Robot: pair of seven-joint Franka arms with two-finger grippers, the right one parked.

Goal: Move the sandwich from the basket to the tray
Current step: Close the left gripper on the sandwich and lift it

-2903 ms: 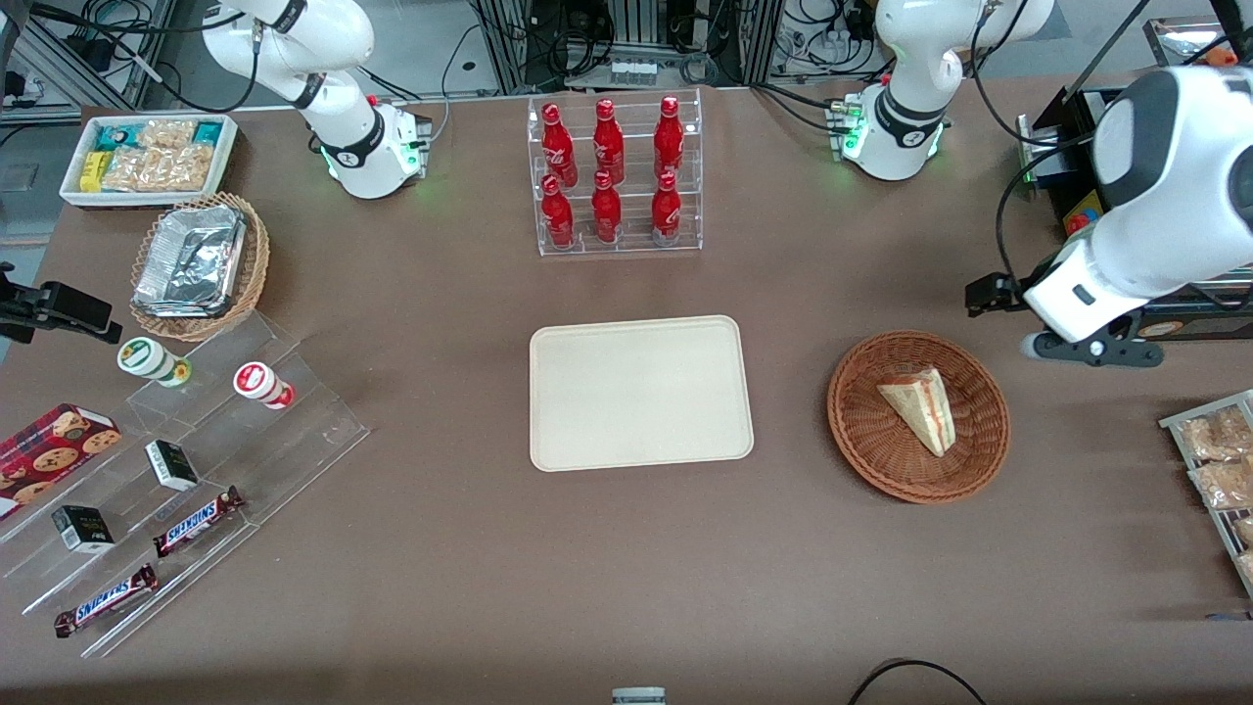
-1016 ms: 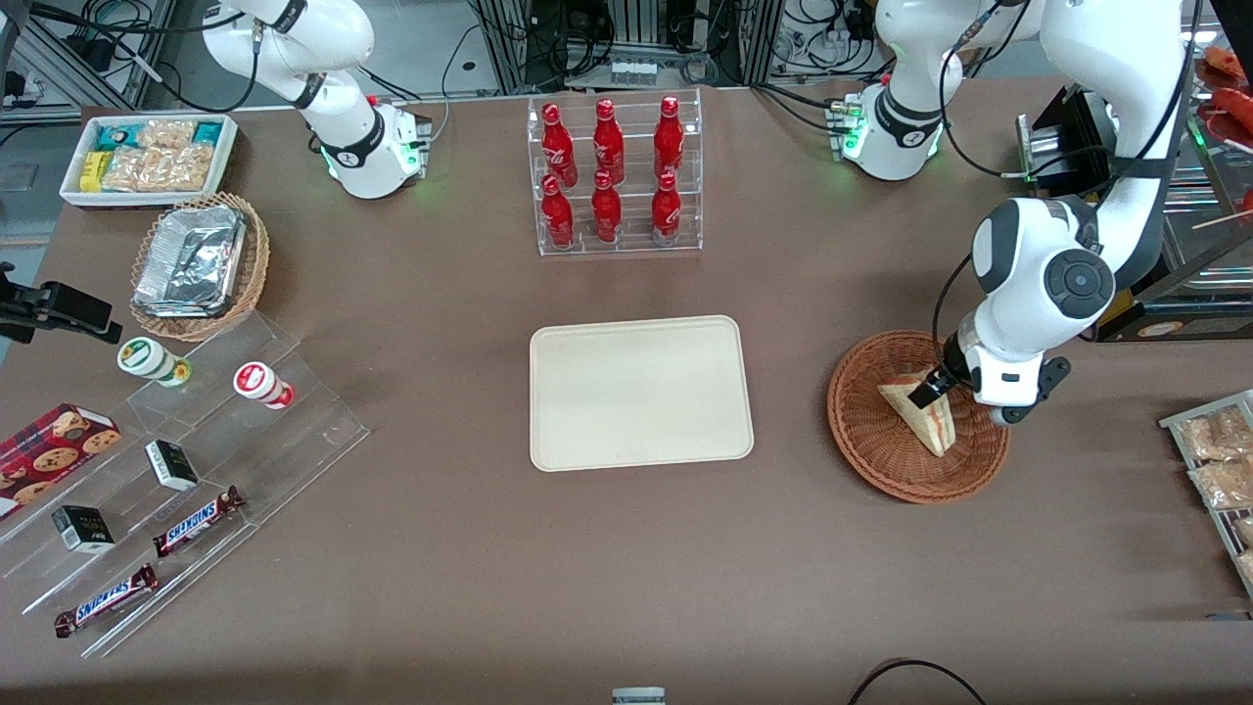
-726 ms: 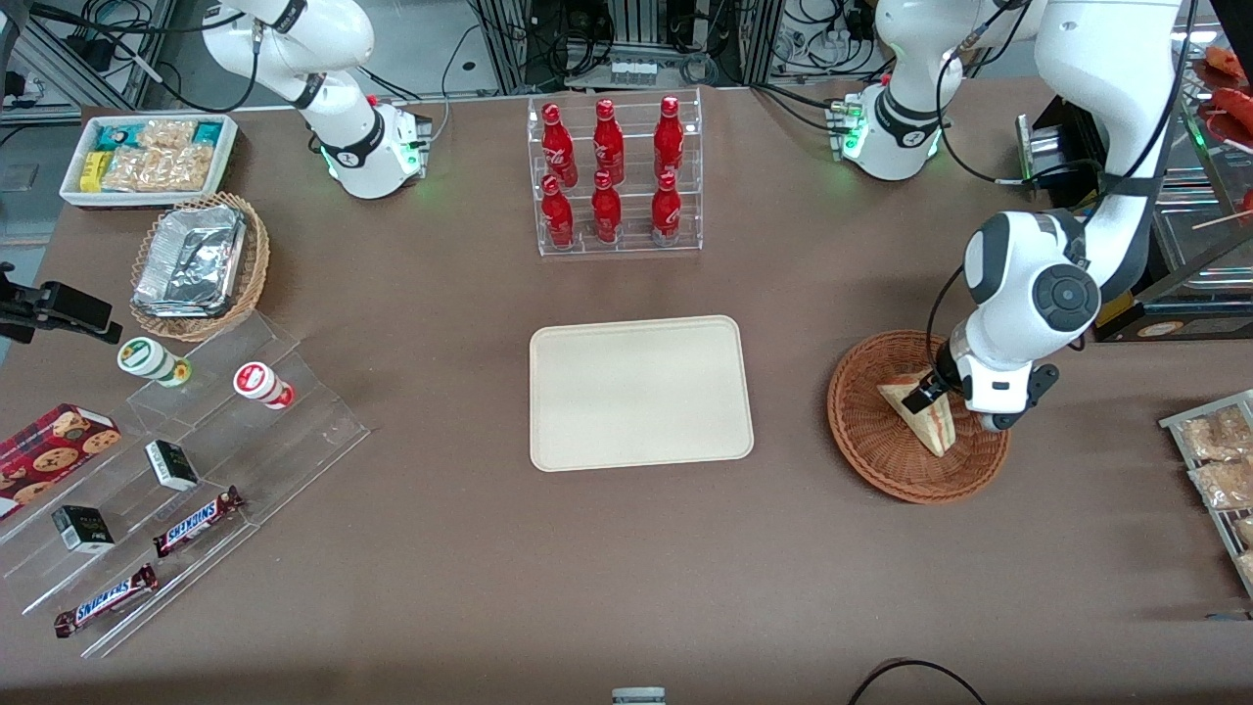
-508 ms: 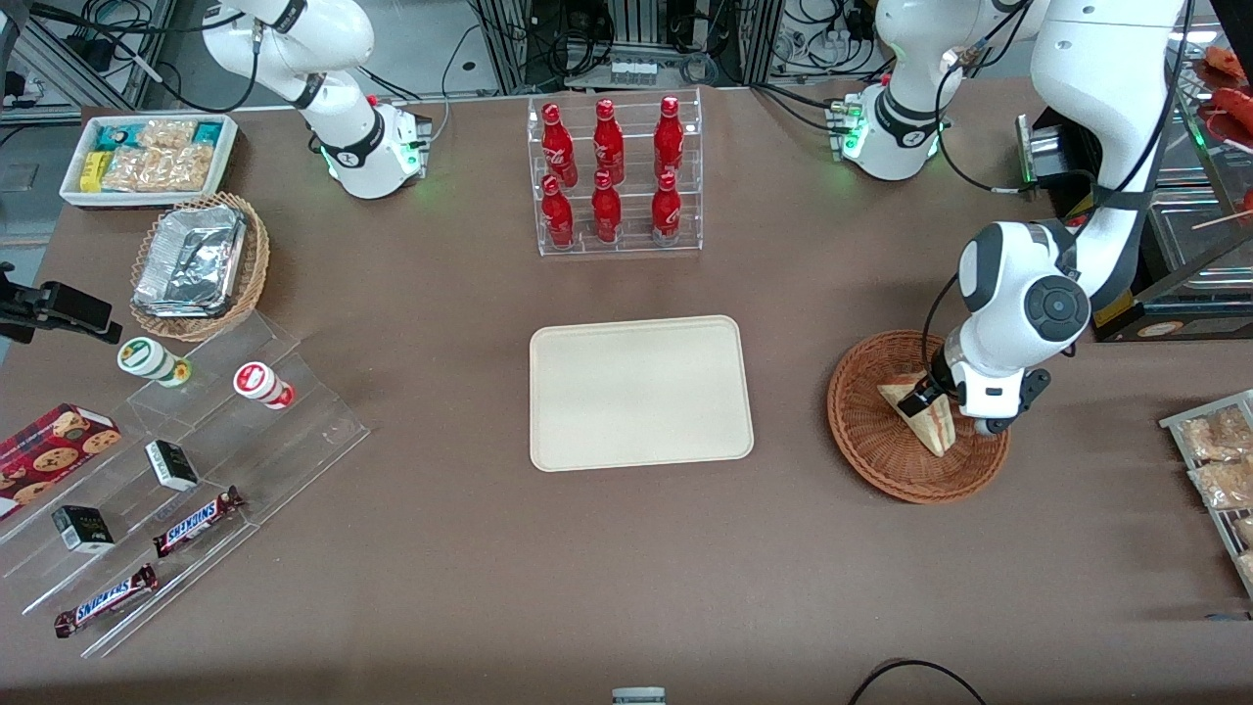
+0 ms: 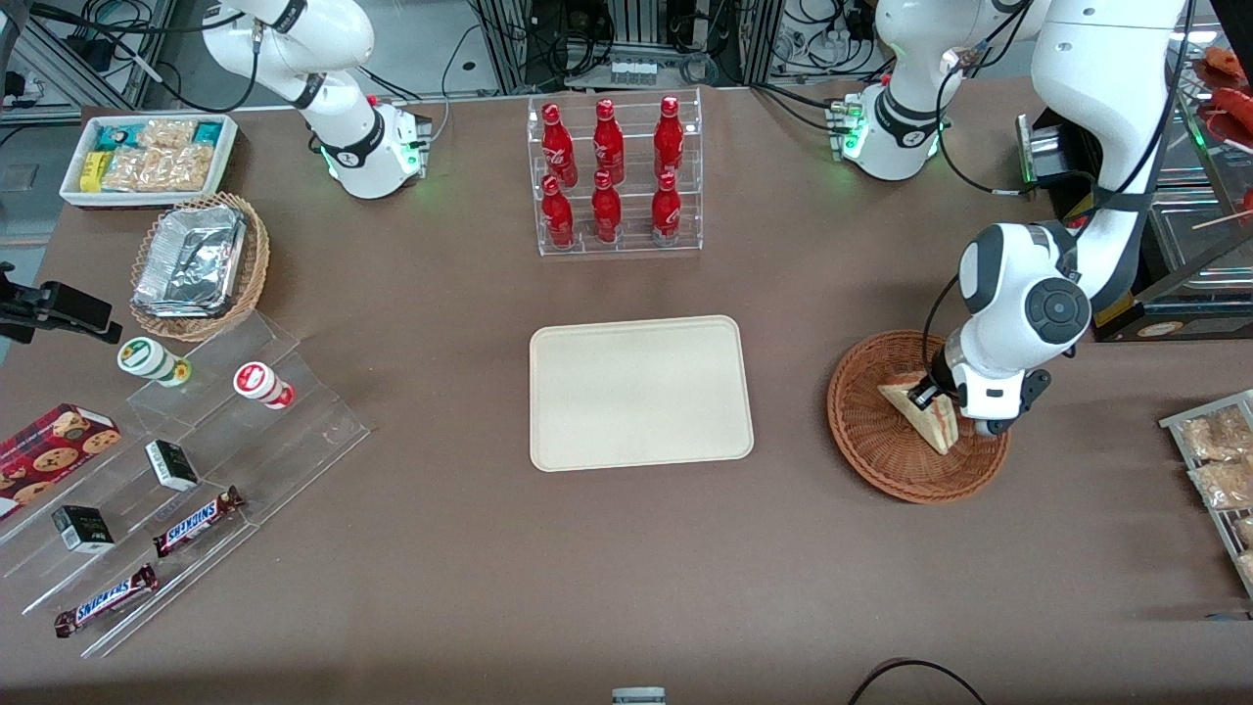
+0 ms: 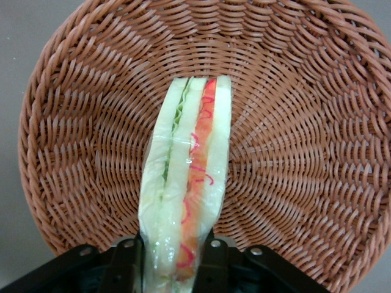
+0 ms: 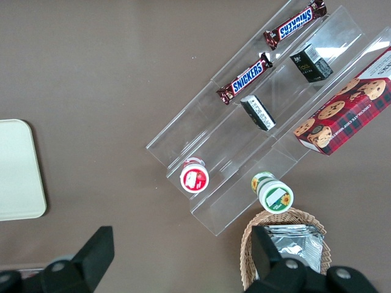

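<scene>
Sandwich between gripper jaws, in basket.

Six red bottles, two Snickers bars, one sandwich.

Lighting is even, diffuse and overhead: the matte brown table shows no glare, and the flat cream-beige rectangular tray and round reddish-brown wicker basket cast only faint, soft-edged shadows. The crumpled silver foil containers near the parked arm's end of the table reflect brightly, and the front view darkens along the table's nearest edge. In the left wrist view the weave is sharp, while the black gripper and the nearest end of the pale triangular sandwich between its fingers are slightly soft.
</scene>
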